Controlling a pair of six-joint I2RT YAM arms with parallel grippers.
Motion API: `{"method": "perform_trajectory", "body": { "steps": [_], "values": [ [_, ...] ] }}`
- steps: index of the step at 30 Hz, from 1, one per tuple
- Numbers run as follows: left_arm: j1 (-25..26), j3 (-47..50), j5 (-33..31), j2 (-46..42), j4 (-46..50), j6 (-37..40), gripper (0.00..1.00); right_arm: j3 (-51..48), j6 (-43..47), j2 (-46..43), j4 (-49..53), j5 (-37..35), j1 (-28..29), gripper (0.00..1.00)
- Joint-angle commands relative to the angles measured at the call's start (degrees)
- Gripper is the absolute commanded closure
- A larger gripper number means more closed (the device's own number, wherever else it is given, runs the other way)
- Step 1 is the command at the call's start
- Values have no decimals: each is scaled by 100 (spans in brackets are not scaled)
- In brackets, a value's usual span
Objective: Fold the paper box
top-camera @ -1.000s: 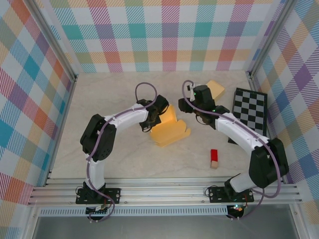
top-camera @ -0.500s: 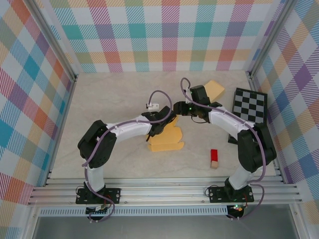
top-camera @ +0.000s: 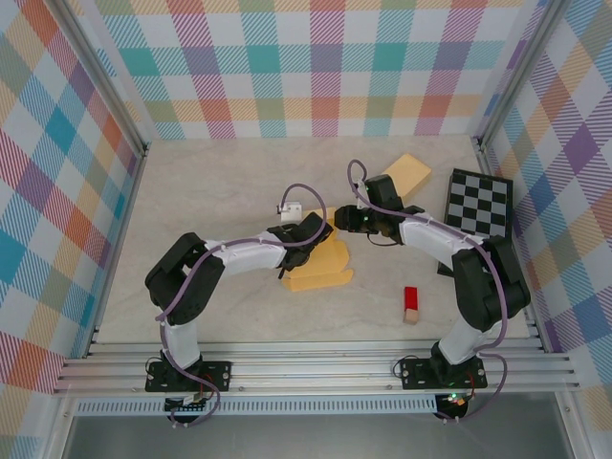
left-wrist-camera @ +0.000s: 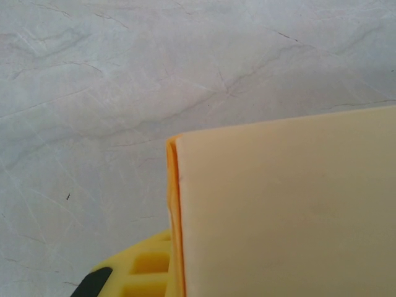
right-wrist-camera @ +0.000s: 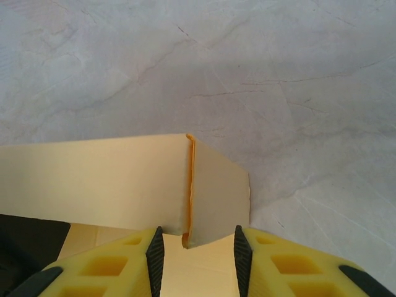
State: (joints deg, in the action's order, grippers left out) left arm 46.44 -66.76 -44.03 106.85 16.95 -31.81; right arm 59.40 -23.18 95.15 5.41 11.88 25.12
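Paper box [top-camera: 320, 274], frame centre; one flap is clamped by the left gripper [top-camera: 321, 230]; another is straddled by the narrowly parted right gripper [right-wrist-camera: 198, 240].

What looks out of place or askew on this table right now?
The checkerboard mat at the right lies askew, turned at an angle to the side wall. A small red block lies alone near the front, and another yellow piece sits at the back, apart from the paper box in the middle.
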Motion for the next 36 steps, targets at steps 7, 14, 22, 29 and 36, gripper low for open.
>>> {"method": "perform_trajectory", "body": {
  "steps": [7, 14, 22, 29, 36],
  "values": [
    [25, 306, 57, -38, -262, 285, 100, 187, -102, -521, 187, 33, -15, 57],
    [31, 339, 63, -9, -332, 332, 100, 582, -38, -105, 355, -31, -64, 60],
    [28, 368, 83, -17, -359, 396, 100, 598, -34, 404, 232, 132, -122, 72],
    [31, 301, 200, 31, -330, 438, 95, 163, -207, 391, -20, 230, -137, 82],
    [-106, 114, 882, -194, -153, 180, 65, -294, -379, 111, -273, -116, -131, 84]
  ]
}}
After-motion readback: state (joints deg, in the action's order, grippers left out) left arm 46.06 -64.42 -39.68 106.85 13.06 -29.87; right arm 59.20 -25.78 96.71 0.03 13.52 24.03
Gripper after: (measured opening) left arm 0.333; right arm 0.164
